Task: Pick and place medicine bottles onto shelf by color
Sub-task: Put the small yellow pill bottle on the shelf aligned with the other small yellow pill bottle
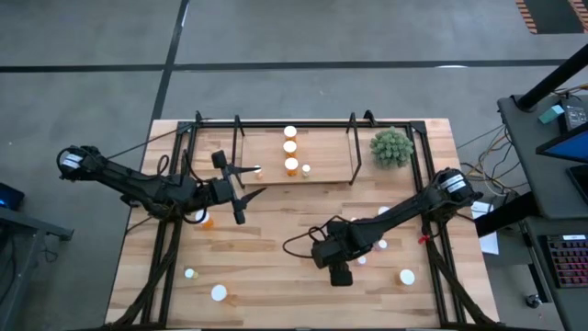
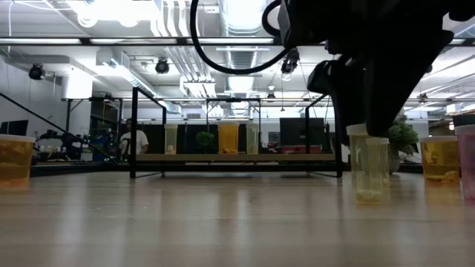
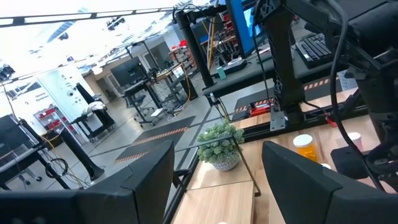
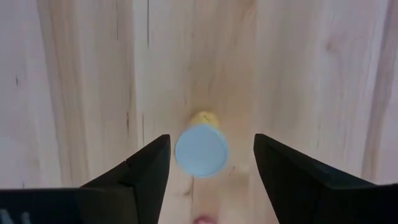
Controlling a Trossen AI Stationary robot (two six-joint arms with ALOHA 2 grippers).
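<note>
My right gripper [image 4: 211,139] points down over the near right part of the table, open. Its fingers stand on either side of a small pale-yellow bottle with a white cap [image 4: 201,151] without touching it. In the low view this bottle [image 2: 369,172] stands upright on the table under the dark gripper. My left gripper [image 1: 253,181] is held level and open, just in front of the shelf [image 1: 266,158], with nothing between its fingers. Several white-capped bottles [image 1: 290,147] stand on the shelf board. Others stand loose on the table [image 1: 219,292], [image 1: 407,276].
A green spiky plant [image 1: 392,146] stands at the shelf's right end. An orange bottle [image 1: 207,219] sits under the left arm. More bottles stand close around the right gripper [image 1: 383,244]. Black frame bars run along the table's left and right sides.
</note>
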